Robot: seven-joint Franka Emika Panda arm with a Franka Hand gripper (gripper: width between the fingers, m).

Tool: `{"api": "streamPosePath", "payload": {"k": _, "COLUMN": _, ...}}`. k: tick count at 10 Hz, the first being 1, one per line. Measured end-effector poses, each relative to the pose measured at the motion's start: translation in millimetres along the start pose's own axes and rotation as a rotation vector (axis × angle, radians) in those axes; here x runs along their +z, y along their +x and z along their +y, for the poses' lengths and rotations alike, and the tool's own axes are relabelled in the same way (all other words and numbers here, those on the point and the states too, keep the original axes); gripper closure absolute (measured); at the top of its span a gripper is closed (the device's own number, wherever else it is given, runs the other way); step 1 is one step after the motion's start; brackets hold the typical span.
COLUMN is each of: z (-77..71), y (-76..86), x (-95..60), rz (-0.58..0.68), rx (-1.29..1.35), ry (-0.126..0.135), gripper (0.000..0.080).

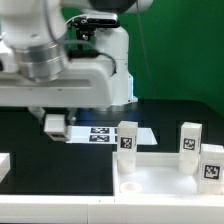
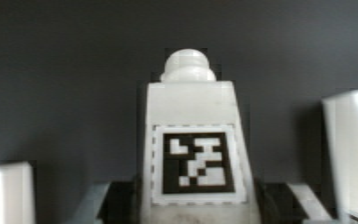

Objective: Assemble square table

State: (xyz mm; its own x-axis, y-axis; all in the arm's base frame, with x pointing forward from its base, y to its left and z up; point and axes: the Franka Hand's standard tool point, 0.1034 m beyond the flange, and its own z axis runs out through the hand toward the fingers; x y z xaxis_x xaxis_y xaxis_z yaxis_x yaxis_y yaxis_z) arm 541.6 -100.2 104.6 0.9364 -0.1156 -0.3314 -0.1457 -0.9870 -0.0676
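Green backdrop wall (image 1: 180, 45) behind a black table (image 1: 30, 135), evenly lit.

Exterior view faces the table from low; wrist view looks close-up at a leg (image 2: 194, 130).

White tagged leg (image 2: 195, 130) tilted between claw (image 2: 194, 195) fingers.

Even bright lighting, soft low-resolution blur, white parts slightly overexposed.
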Motion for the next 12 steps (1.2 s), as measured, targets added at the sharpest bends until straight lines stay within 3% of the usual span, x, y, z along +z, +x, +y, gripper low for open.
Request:
{"api": "streamPosePath", "payload": {"k": 1, "z": -18.7, "y": 13.7, "x": -25.8, "rz": 0.112, "rx": -0.014, "ry": 0.022, "gripper": 0.0515}}
{"api": "streamPosePath", "payload": {"k": 2, "z": -31.7, "y": 20.4, "x": -41.8, "rz": 0.186, "rx": -0.011, "ry": 0.051, "gripper": 0.0515}}
{"api": "streamPosePath", "payload": {"k": 3, "z": -42.6, "y": 30.8, "x": -53.2, "rz": 0.313, "rx": -0.016, "ry": 0.046, "gripper": 0.0515}}
{"api": "streamPosePath", "payload": {"k": 6, "z": -33.9, "y": 36.2, "x": -54.3, "rz": 0.514, "rx": -0.003, "ry": -0.001, "gripper": 0.0515}}
{"api": "streamPosePath", "payload": {"k": 7, "z": -34.8, "y": 39.9, "x": -55.4, "rz": 0.612, "rx": 0.006, "ry": -0.030, "gripper": 0.0515}}
{"api": "streamPosePath", "payload": {"k": 8, "z": -51.3, "y": 42.5, "x": -53.9, "rz": 0.716, "rx": -0.010, "ry": -0.059, "gripper": 0.0515}}
{"api": "streamPosePath", "payload": {"k": 10, "z": -88.3, "y": 56.0, "x": -58.2, "rz": 0.883, "rx": 0.004, "ry": -0.064, "gripper": 0.0515}}
{"api": "streamPosePath", "payload": {"k": 12, "z": -107.5, "y": 55.6, "x": -46.5, "rz": 0.939, "rx": 0.008, "ry": -0.061, "gripper": 0.0515}}
